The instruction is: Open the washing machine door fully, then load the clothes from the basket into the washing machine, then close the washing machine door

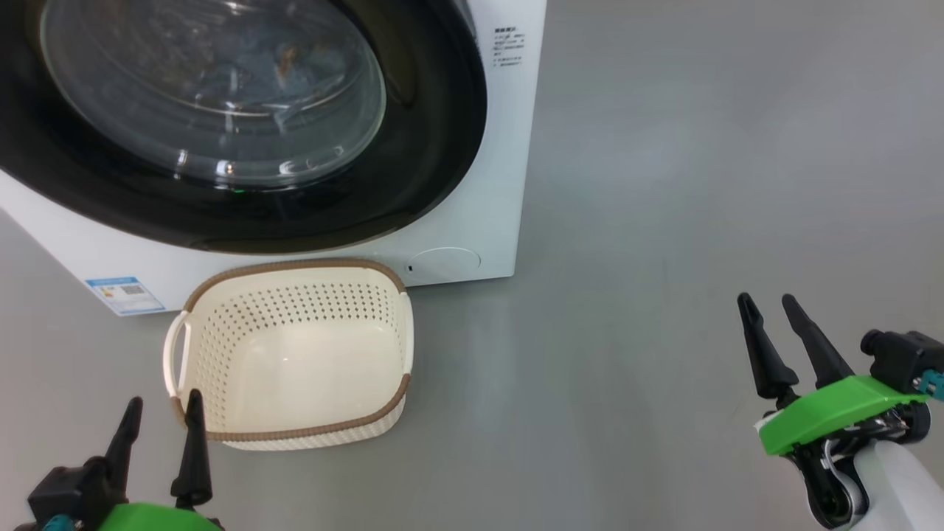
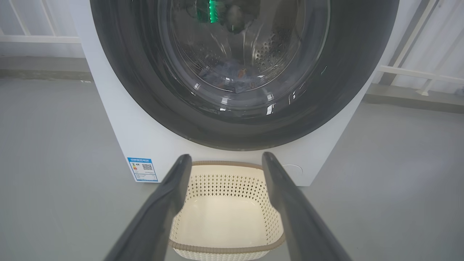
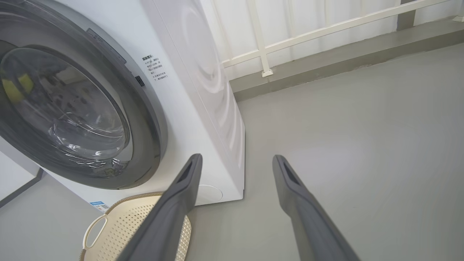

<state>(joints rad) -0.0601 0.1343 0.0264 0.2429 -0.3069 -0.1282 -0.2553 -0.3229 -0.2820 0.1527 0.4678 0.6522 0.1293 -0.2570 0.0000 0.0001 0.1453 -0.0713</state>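
There is one washing machine point(image 1: 479, 221), one washing machine door point(image 1: 435, 147), one basket point(image 1: 295, 263) and one blue label point(image 1: 124, 293). Two tools show, the left tool point(image 1: 164, 398) and the right tool point(image 1: 767, 299), with two fingers each. The clothes point(image 2: 235, 78) cannot be counted.

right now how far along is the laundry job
Done: the basket is empty, and the clothes show through the glass of the washing machine door, which sits shut against the washing machine. In hand: nothing; the left gripper and right gripper are both open and empty. Left: nothing visible, the job looks finished.
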